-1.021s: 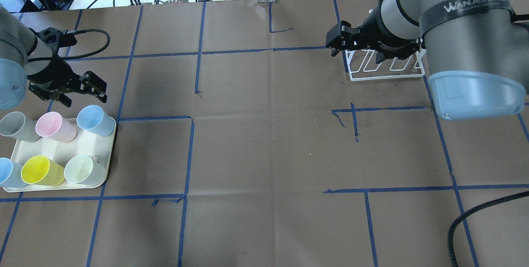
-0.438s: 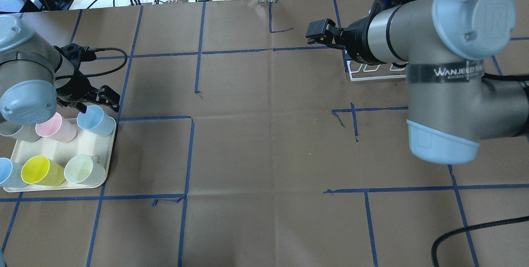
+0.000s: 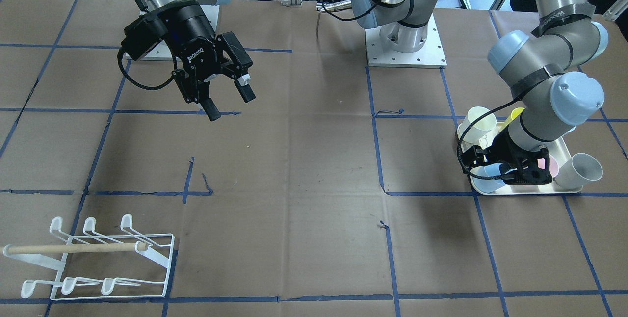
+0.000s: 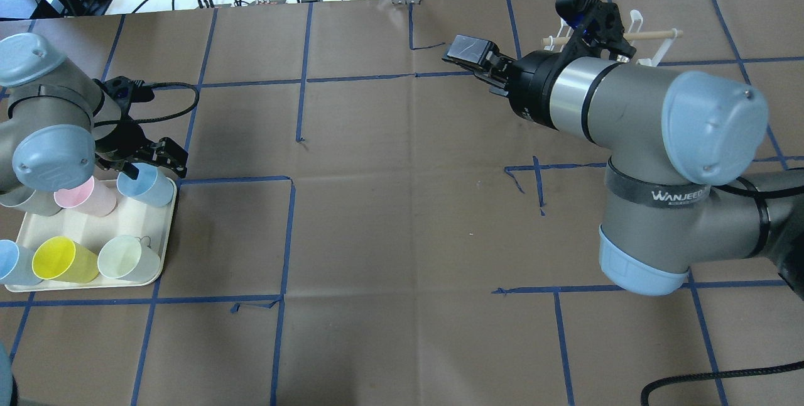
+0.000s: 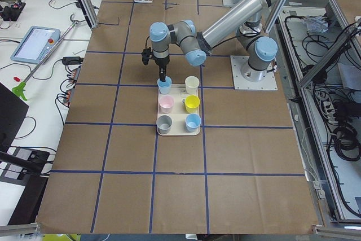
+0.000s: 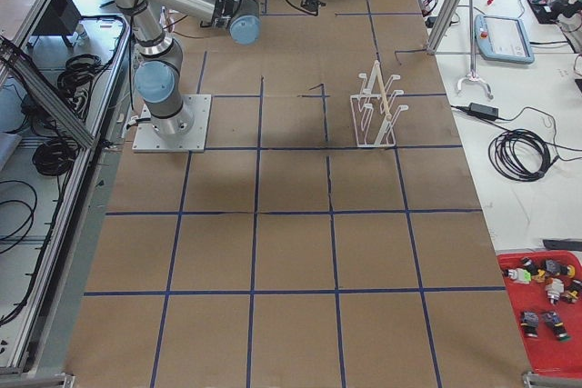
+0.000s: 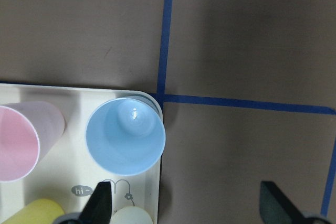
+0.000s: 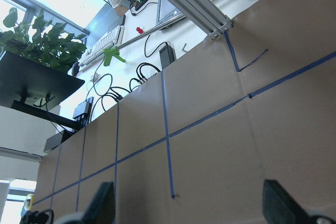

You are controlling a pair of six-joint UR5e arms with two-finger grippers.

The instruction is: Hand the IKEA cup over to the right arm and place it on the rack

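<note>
Several IKEA cups stand on a cream tray. The light blue cup at the tray's far right corner sits just under my left gripper, which is open with its fingers still above it, not touching. In the left wrist view the blue cup is upright, its mouth open, above the spread fingertips. My right gripper is open and empty, held in the air over the table. It also shows in the overhead view. The white wire rack stands empty.
On the tray are also a pink cup, a yellow cup, a pale green cup, a second blue cup and a grey cup. The right arm's elbow hangs over the table's right half. Cables lie beyond the far edge.
My left gripper has moved down towards the blue cup. My right arm has swung away from the rack, its gripper moving left towards the table's middle.
</note>
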